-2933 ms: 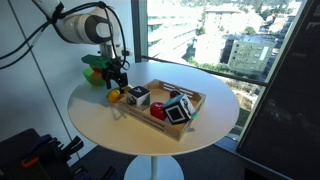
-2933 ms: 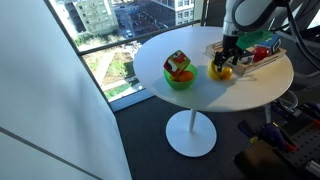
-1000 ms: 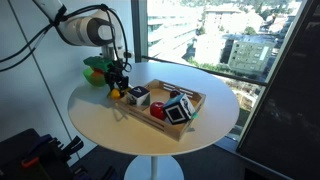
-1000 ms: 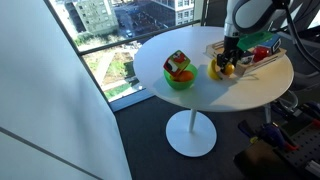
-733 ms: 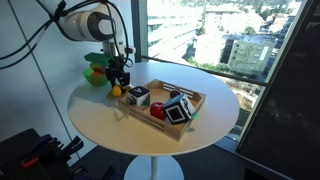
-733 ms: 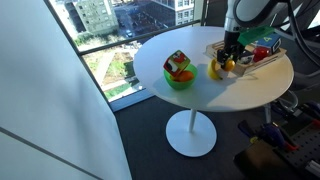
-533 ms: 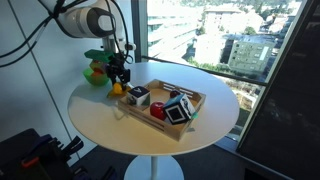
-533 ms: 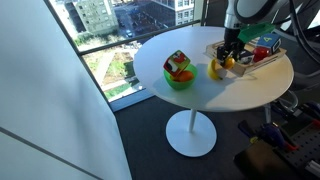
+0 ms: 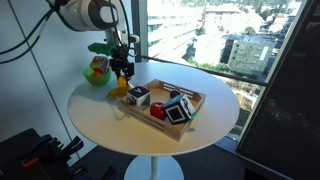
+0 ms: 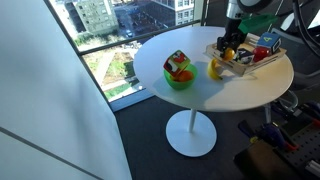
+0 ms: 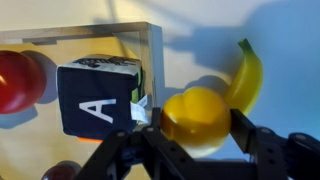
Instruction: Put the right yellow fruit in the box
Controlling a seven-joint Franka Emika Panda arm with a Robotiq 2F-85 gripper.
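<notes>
The robot's tool (image 11: pixel 197 130) is clenched on the small roundish orange-yellow fruit (image 11: pixel 197 113). In the wrist view its two dark fingers (image 11: pixel 258 143) press the fruit from either side. The fruit hangs just outside a corner of the shallow rectangular light-wood box (image 11: pixel 155 52), close to the box's low wall but not over its floor. A paler, longer curved yellow fruit (image 11: pixel 246 73) lies on the round white counter (image 9: pixel 110 128) right beside the held fruit, on the side away from the box.

Inside the box, a black cube with a white letter A (image 11: pixel 98 100) sits against the corner wall nearest the tool, and a red ball-like fruit (image 11: pixel 14 80) lies further in.

In both exterior views the tool (image 9: pixel 122 75) (image 10: pixel 228 51) points straight down at the edge of the box (image 9: pixel 197 99), with the fruit apparently clear of the counter. A green bowl (image 9: pixel 97 72) (image 10: pixel 180 78) stands apart from the box.
</notes>
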